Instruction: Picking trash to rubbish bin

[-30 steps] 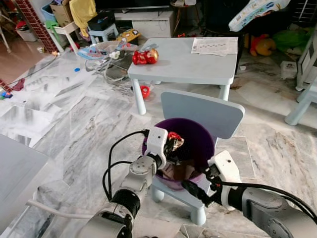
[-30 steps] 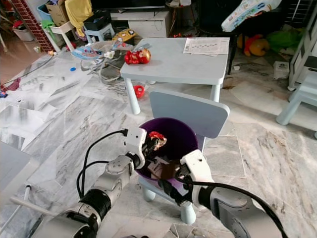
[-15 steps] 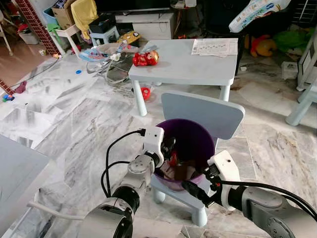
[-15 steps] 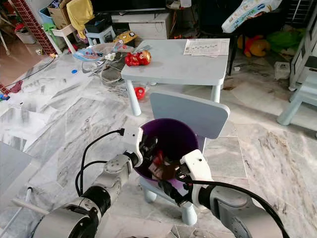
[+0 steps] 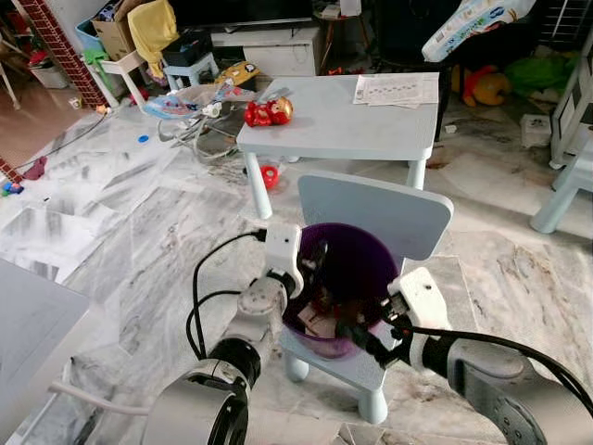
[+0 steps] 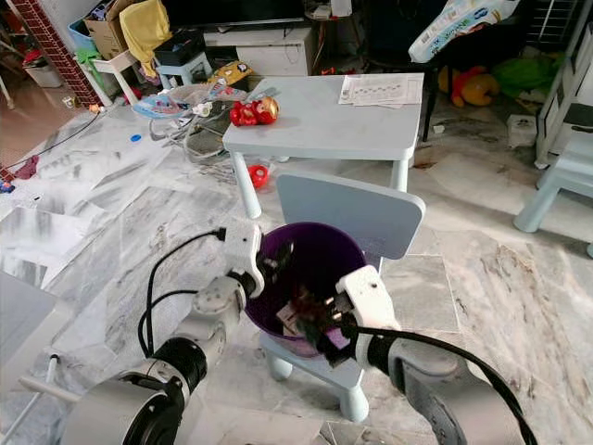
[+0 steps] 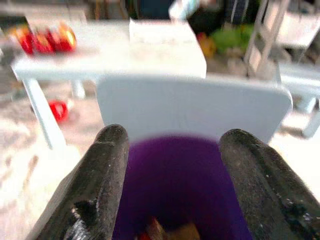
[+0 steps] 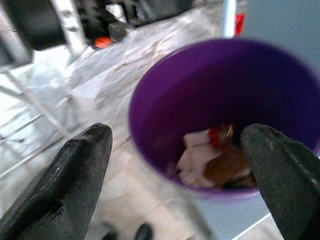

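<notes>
A purple rubbish bin point(image 5: 359, 262) stands on the seat of a small pale-blue chair point(image 5: 375, 209). Crumpled wrappers point(image 5: 320, 322) lie at its bottom, brown, white and red. My left gripper point(image 5: 315, 260) hangs over the bin's left rim, open and empty. In the left wrist view its fingers point(image 7: 100, 190) frame the bin's purple inside point(image 7: 175, 170). My right gripper point(image 5: 358, 335) sits at the bin's front right rim, open, nothing between its fingers. The right wrist view looks down at the trash point(image 8: 215, 160) inside the bin point(image 8: 260, 85). A red and gold toy figure lies on the pale-blue table point(image 5: 343, 134) behind the chair.
A printed sheet point(image 5: 397, 88) lies on the table's far right. Cables and toys point(image 5: 199, 102) clutter the marble floor at the back left. A pale-blue stool leg point(image 5: 556, 199) stands at the right. A grey surface edge point(image 5: 28, 324) is close on my left.
My left gripper held a red and dark wrapper over the bin's rim, then opened; the wrapper dropped into the bin. The right gripper edged closer to the rim.
</notes>
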`<state>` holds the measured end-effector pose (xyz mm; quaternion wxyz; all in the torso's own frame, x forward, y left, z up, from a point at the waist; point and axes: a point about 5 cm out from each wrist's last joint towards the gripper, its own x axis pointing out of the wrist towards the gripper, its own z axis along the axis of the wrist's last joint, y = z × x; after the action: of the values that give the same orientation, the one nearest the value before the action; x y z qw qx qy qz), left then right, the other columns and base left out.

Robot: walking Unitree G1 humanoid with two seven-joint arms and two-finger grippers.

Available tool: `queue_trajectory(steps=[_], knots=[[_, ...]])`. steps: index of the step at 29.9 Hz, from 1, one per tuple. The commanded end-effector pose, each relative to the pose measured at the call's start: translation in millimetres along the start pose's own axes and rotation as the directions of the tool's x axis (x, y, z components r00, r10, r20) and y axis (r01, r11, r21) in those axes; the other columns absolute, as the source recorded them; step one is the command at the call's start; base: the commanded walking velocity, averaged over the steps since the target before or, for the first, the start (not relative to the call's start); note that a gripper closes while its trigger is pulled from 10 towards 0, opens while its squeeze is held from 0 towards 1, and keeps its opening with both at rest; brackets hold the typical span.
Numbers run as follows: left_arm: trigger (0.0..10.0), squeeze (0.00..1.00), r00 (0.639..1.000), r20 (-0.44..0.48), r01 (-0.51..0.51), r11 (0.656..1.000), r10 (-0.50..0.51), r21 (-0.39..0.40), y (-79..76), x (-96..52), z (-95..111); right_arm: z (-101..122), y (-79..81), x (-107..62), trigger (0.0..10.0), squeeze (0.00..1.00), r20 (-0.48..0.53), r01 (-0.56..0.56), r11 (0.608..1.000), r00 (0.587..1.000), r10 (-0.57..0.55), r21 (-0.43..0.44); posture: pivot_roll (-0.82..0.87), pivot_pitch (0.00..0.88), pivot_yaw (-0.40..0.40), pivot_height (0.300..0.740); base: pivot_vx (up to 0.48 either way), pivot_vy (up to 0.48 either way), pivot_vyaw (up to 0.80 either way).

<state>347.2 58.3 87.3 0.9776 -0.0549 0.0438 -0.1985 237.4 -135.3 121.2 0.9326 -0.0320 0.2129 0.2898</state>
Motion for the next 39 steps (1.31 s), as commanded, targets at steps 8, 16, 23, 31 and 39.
queue_trajectory(steps=[8, 16, 23, 31, 39], knots=[[10.0, 1.0, 0.933, 0.331, -0.189, 0.976, 0.143, 0.11, 37.5, -4.9, 63, 45, -26.8, 15.9, 10.0, 1.0, 0.252, 0.253, 0.967, 0.939, -0.236, -0.038, -0.15, 0.042, 0.133, 0.74, 0.0, 0.0, 0.0], [10.0, 1.0, 0.837, 0.391, -0.472, 0.867, 0.383, 0.16, 84.9, -38.7, 69, 88, -42.9, 25.5, 10.0, 0.97, 0.434, 0.359, 0.933, 0.841, -0.322, -0.003, -0.1, 0.045, 0.12, 0.74, 0.0, 0.0, 0.0], [10.0, 1.0, 0.828, 0.385, -0.495, 0.854, 0.408, 0.159, 88.6, -41.8, 68, 92, -44.1, 26.4, 10.0, 0.9, 0.45, 0.359, 0.933, 0.832, -0.325, 0.01, -0.09, 0.046, 0.116, 0.74, 0.0, 0.0, 0.0], [10.0, 1.0, 0.828, 0.385, -0.495, 0.854, 0.408, 0.159, 88.6, -41.8, 68, 92, -44.1, 26.4, 10.0, 0.9, 0.45, 0.359, 0.933, 0.832, -0.325, 0.01, -0.09, 0.046, 0.116, 0.74, 0.0, 0.0, 0.0], [10.0, 1.0, 0.828, 0.385, -0.495, 0.854, 0.408, 0.159, 88.6, -41.8, 68, 92, -44.1, 26.4, 10.0, 0.9, 0.45, 0.359, 0.933, 0.832, -0.325, 0.01, -0.09, 0.046, 0.116, 0.74, 0.0, 0.0, 0.0]])
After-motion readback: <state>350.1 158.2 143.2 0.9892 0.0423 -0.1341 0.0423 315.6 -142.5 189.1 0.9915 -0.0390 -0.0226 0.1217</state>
